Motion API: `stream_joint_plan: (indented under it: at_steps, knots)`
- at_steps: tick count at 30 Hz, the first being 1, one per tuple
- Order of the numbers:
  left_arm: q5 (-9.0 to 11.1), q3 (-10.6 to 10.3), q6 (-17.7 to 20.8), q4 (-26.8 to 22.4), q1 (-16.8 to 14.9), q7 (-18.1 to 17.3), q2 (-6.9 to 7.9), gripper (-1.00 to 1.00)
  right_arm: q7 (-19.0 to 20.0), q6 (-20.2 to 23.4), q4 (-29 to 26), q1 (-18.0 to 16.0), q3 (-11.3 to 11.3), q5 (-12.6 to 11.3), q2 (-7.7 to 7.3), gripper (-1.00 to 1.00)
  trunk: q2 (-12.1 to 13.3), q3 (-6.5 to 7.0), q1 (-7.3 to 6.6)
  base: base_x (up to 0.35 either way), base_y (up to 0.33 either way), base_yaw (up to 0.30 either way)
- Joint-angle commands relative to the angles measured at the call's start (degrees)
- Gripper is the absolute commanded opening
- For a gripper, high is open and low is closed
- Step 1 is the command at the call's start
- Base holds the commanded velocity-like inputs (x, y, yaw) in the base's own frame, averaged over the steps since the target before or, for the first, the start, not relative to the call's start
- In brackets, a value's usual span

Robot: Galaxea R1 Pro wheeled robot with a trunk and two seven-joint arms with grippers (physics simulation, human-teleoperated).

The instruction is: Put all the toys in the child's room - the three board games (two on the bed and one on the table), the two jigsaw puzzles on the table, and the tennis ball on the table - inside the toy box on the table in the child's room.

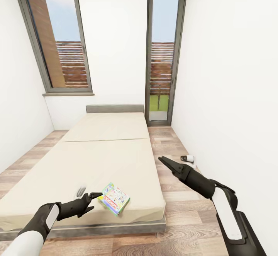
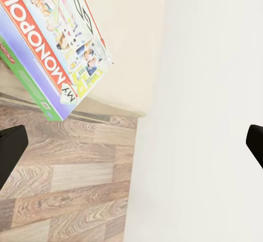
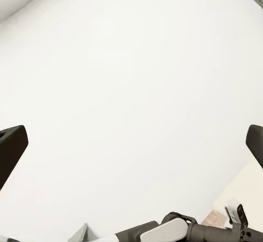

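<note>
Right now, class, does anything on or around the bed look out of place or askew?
Yes. The My Monopoly board game sits skewed at the bed's near edge, one corner jutting over the floor. A small white-and-black object also lies on the floor by the right wall.

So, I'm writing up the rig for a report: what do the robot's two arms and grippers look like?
Both arms are built alike: smooth white shells on the rear segments, matte black joints and wrists. The left gripper and right gripper are black, each tapering to slim pointed fingers. No cables or markings show on either.
</note>
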Motion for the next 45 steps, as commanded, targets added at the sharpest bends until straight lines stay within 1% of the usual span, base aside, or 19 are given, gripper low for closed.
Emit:
stream_joint_plan:
  at_steps: [1,5,11,17,24,29,32,36,45]
  knots:
    - [0.29,0.16,0.45,0.01,-0.05,0.03,-0.02,1.0,0.18,0.25,0.06,0.01,-0.06,-0.25,-0.01,1.0,-0.45,-0.24,0.22,0.0,0.0,0.0]
    - [0.29,0.2,0.43,0.01,-0.05,0.04,0.01,1.0,0.17,-0.05,0.27,0.13,-0.14,-0.5,0.05,1.0,-2.05,-0.96,1.1,0.0,0.0,0.0]
    - [0.29,0.23,0.43,0.01,-0.05,0.04,0.0,1.0,-2.04,-0.21,0.35,0.18,-0.08,-0.65,0.14,1.0,-4.46,-2.04,2.42,0.0,0.0,0.0]
    - [0.29,0.28,0.43,0.01,-0.05,-0.12,0.06,1.0,-2.58,-0.21,0.36,0.18,-0.08,-0.73,0.15,1.0,-6.86,-3.12,3.74,0.0,0.0,0.0]
    - [0.29,0.31,0.46,0.01,-0.05,-0.26,0.13,1.0,-1.68,0.15,-0.63,0.64,-0.16,-1.1,0.08,1.0,-9.67,-4.37,5.27,0.0,0.0,0.0]
    - [0.29,0.3,0.47,0.01,-0.05,-0.3,0.21,1.0,1.06,0.21,-1.22,1.59,-0.3,-1.14,0.03,1.0,-11.68,-5.27,6.37,0.0,0.0,0.0]
    - [0.29,0.31,0.44,0.01,-0.05,-0.3,0.19,1.0,1.85,0.16,-1.25,1.74,-0.56,-1.07,0.0,1.0,-12.88,-5.81,7.03,0.0,0.0,0.0]
    - [0.29,0.26,0.39,0.01,-0.05,-0.31,0.09,1.0,2.15,0.1,-1.02,1.83,-1.4,-0.89,0.03,1.0,-14.48,-6.53,7.91,0.0,0.0,0.0]
    - [0.29,0.23,0.13,0.01,-0.05,-0.33,0.0,1.0,2.13,-0.12,-0.8,1.87,-1.86,-0.75,0.06,1.0,-18.09,-8.14,9.89,0.0,0.0,0.0]
